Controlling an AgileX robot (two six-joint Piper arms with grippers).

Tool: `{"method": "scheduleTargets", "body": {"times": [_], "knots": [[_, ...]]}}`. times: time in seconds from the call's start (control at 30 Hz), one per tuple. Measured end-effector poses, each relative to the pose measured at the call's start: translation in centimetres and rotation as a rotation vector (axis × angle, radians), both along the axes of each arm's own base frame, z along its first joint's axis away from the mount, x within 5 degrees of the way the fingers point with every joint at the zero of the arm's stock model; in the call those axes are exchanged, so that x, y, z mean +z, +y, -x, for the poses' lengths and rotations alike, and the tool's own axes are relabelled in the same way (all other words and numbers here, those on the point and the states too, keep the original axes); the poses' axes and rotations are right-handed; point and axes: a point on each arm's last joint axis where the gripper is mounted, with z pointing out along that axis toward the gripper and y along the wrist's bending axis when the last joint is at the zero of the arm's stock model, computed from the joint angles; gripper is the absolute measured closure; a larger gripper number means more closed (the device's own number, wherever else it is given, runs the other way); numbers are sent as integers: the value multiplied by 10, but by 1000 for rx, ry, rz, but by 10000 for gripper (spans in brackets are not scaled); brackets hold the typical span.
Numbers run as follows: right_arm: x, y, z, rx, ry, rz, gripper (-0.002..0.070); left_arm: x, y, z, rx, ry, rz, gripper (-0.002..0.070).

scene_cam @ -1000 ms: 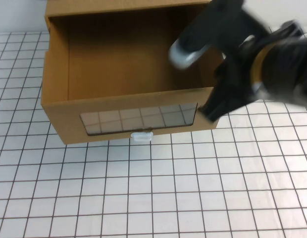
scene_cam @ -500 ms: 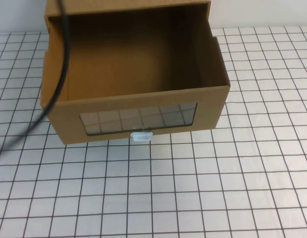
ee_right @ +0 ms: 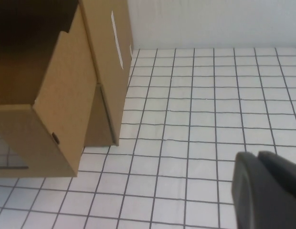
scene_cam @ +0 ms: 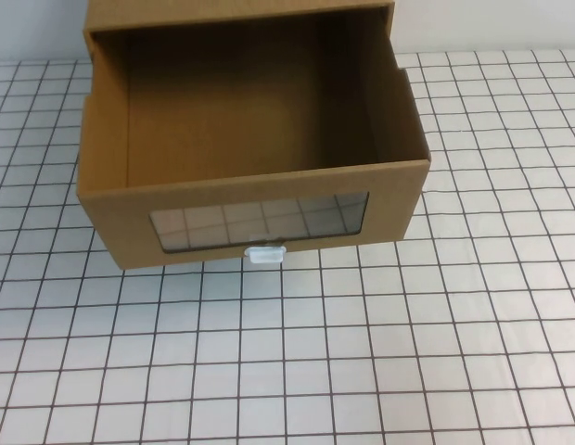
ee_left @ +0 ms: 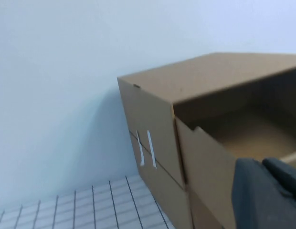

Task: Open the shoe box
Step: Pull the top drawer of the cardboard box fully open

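The desk (scene_cam: 362, 371) is a white surface ruled with a dark grid. One thing stands directly on it: the cardboard shoe box (scene_cam: 250, 120), its drawer slid out and its base flat on the squares. The shoe box sits close beyond the left gripper (ee_left: 267, 195) and farther from the right gripper (ee_right: 265, 191), with bare grid between them.

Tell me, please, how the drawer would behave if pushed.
Probably light: the drawer looks empty. Its thin cardboard may flex. It should slide, not tip, inside the sleeve. Left gripper hangs off its left side, right gripper off its right.
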Motion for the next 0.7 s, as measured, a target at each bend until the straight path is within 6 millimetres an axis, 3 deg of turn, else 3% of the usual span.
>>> {"method": "scheduleTargets", "body": {"times": [0.23,0.5,0.7], "knots": [[-22,-10,35,2,-110,-28,689,-56,0,3,-5,69,39,679],[-45,-12,40,3,-92,-23,689,-124,0,-9,21,240,109,679],[-47,-11,39,5,-104,-26,689,-131,0,-9,21,264,123,679]]}}
